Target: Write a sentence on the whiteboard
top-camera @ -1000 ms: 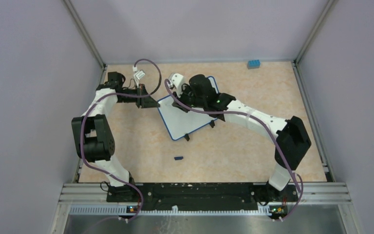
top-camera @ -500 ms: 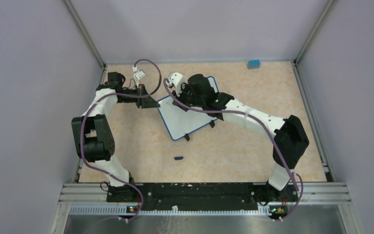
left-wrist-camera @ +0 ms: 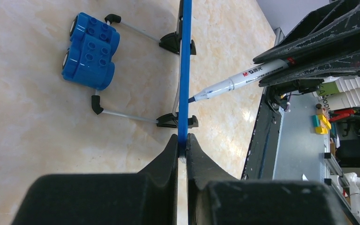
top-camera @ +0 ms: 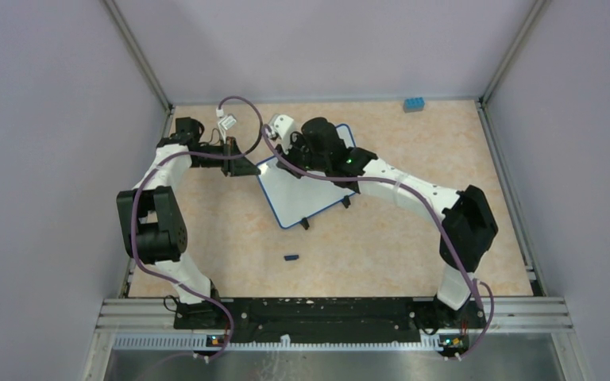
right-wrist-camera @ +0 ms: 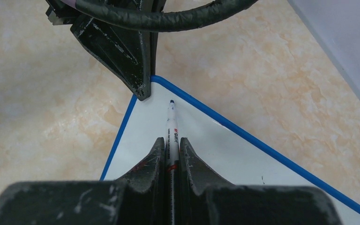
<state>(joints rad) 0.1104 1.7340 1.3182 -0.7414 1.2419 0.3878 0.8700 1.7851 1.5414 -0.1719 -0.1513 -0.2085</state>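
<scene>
1. The table (top-camera: 381,238) is beige and marbled, boxed in by plain lilac walls (top-camera: 48,119) with metal posts in the corners.
2. The whiteboard (top-camera: 306,198) sits askew on the far half of the table. It has a blue frame, and its black feet (top-camera: 305,225) are at its near edge.
3. My left gripper (left-wrist-camera: 182,147) is pinched almost closed on the frame at the whiteboard's left corner.
4. My right gripper (right-wrist-camera: 171,154) is clamped on a marker (right-wrist-camera: 171,123) whose tip points at that same corner. I cannot tell whether the tip touches.
5. A blue brick (top-camera: 414,104) lies well beyond the whiteboard, to its far right. A small dark piece (top-camera: 291,257) lies on the whiteboard's near side.
</scene>
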